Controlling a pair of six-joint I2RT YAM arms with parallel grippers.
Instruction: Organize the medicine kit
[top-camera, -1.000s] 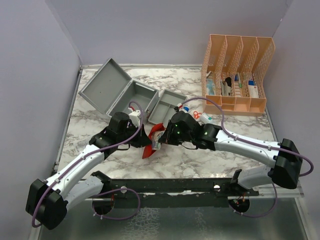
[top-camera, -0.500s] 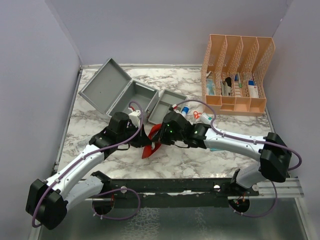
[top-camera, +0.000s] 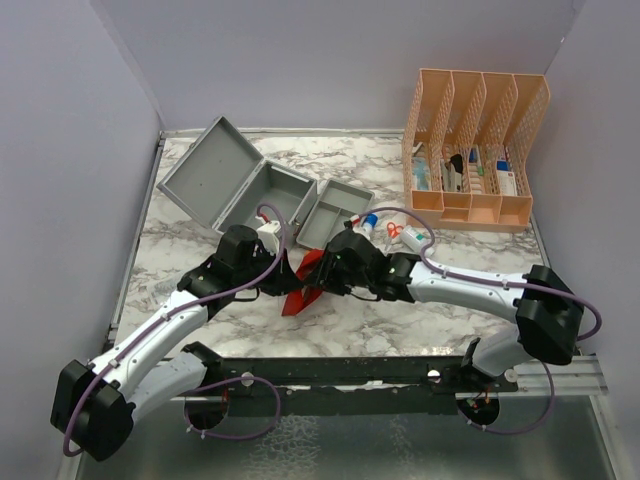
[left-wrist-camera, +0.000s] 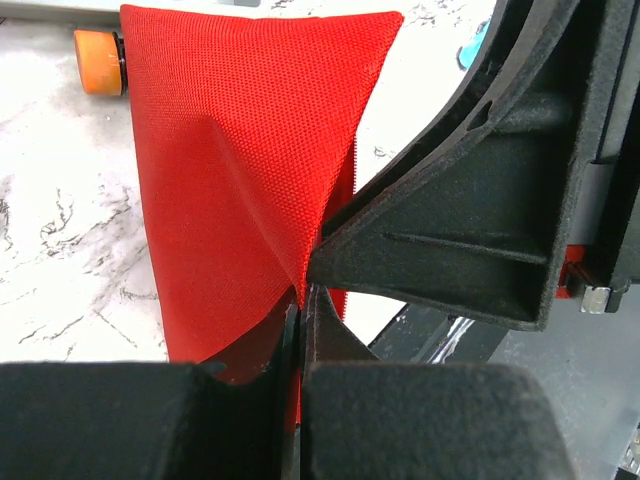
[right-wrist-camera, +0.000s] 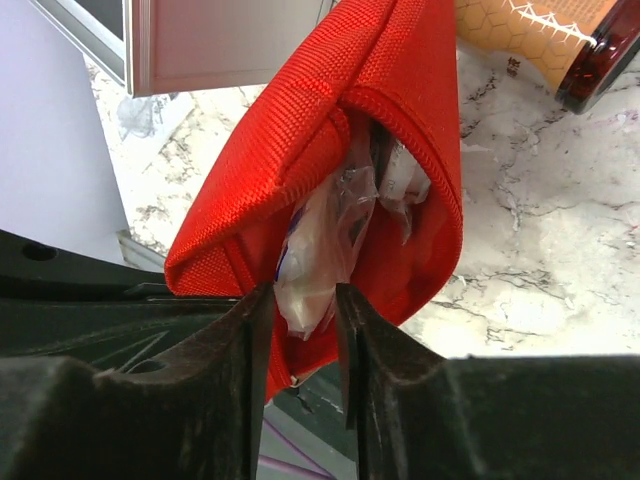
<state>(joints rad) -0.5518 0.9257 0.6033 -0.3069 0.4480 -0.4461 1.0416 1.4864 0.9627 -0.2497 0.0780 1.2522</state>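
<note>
Medicine kit (top-camera: 262, 192): far-left part of the counter (top-camera: 345, 160), lid (top-camera: 203, 170) tipped back toward the left edge.
Inner tray (top-camera: 336, 208): on the counter, just beside the kit's right side.
Organizer (top-camera: 476, 150): far-right corner, packs standing in its slots.
Small bottle (top-camera: 370, 220), scissors (top-camera: 393, 229): between tray and organizer.
Pouch (top-camera: 303, 288): mid-counter toward the near edge, before the tray.
Left gripper (left-wrist-camera: 300, 312): at the pouch's left, jaws pinching its fabric.
Right gripper (right-wrist-camera: 302, 310): at the pouch's right, jaws apart on either side of a packet (right-wrist-camera: 312, 245) in its mouth.
</note>
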